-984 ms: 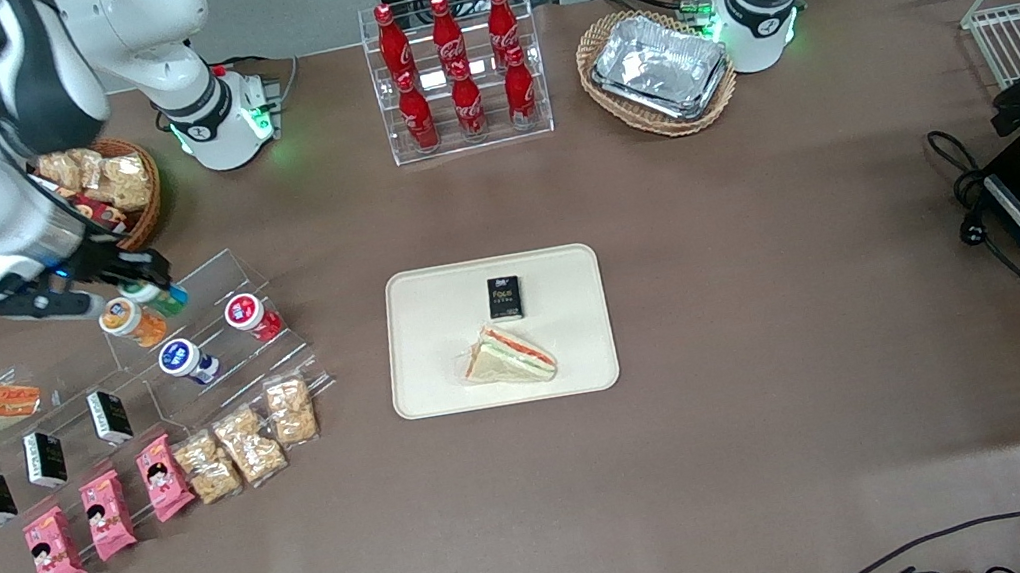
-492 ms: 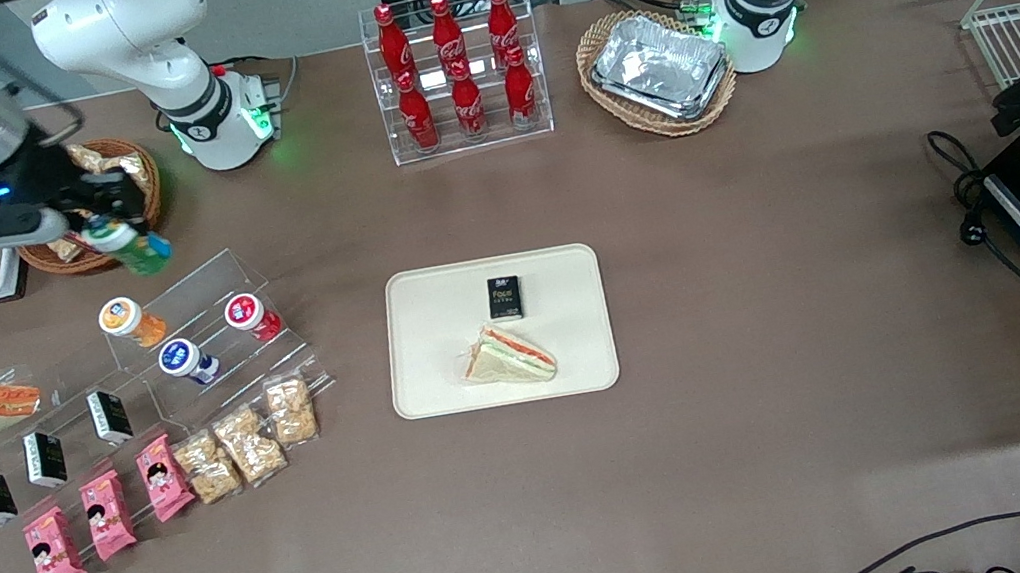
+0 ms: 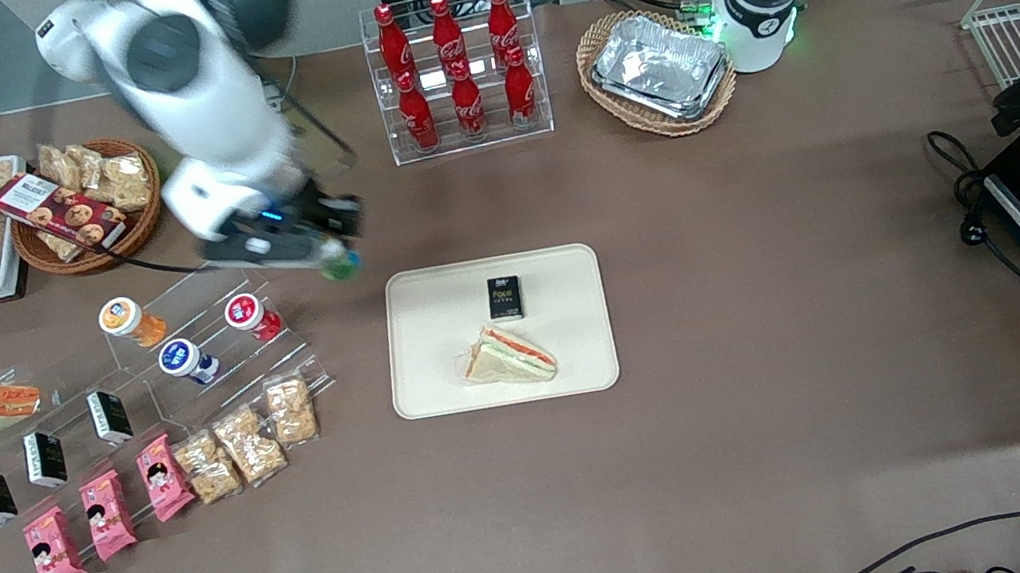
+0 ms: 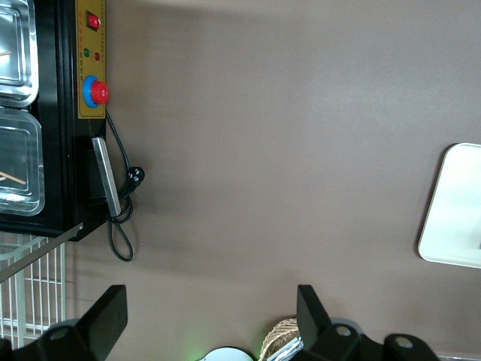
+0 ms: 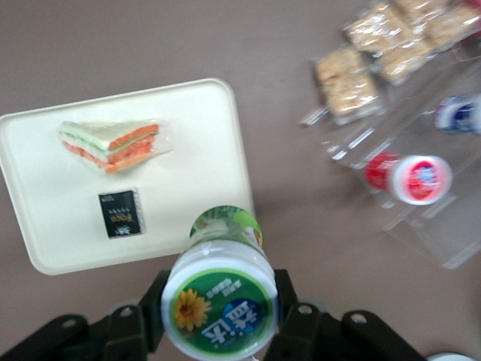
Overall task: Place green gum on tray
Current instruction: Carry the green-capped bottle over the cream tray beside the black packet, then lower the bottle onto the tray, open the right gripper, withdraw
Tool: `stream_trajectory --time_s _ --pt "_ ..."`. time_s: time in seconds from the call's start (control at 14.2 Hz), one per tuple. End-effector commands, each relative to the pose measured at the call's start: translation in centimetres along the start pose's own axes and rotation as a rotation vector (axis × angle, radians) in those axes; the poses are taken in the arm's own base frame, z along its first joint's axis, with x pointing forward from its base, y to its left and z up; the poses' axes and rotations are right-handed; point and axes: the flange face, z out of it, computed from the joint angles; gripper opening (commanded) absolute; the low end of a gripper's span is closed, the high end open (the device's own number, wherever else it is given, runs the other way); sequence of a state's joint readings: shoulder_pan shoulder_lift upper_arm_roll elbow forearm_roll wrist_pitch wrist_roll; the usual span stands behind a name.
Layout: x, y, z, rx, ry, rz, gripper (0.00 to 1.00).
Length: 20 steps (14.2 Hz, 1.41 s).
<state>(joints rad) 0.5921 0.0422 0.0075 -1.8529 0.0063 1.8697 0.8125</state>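
Note:
My gripper (image 3: 335,250) is shut on the green gum (image 3: 342,263), a small green bottle with a white lid and green label, seen lid-on in the right wrist view (image 5: 219,307). It hangs above the table between the clear display stand and the cream tray (image 3: 434,389), close to the tray's edge nearest the working arm. The tray (image 5: 45,233) holds a wrapped sandwich (image 3: 508,355) and a small black box (image 3: 505,297).
The clear stand (image 3: 196,283) holds an orange bottle (image 3: 129,321), a blue one (image 3: 186,361) and a red one (image 3: 250,316). Snack packs (image 3: 245,442) lie in front of it. A cola rack (image 3: 456,72) and a basket of foil trays (image 3: 660,70) stand farther back.
The gripper lifted the green gum off the stand, swung up past the snack basket, then carried it sideways toward the tray.

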Motion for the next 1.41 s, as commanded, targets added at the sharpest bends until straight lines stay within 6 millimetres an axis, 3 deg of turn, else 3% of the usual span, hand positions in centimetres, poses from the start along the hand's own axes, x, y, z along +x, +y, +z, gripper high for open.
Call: stream_trajectory --time_s 0.0,0.21,0.35,0.42,0.84,0.91,0.98,1.2,1.27,1.34 --pt "0.4 -5.9 9.3 -0.010 0.004 0.066 0.00" --pt "-0.3 -6.6 17.0 0.018 0.030 0.061 0.00" --pt "-0.8 -7.0 20.8 0.023 0.034 0.081 0.00" --pt "-1.5 -7.6 21.8 0.014 0.028 0.070 0.00" --pt "-1.5 -7.5 25.6 -0.003 0.004 0.132 0.00" --pt "-1.5 -7.6 26.1 0.000 0.006 0.156 0.09" --pt "-1.6 -7.6 26.6 -0.004 0.003 0.169 0.42" --pt "-1.6 -7.6 26.9 -0.005 0.002 0.176 0.56" --pt "-1.5 -7.5 26.9 -0.003 0.003 0.178 0.86" --pt "-1.6 -7.6 26.7 -0.001 0.002 0.180 1.00"
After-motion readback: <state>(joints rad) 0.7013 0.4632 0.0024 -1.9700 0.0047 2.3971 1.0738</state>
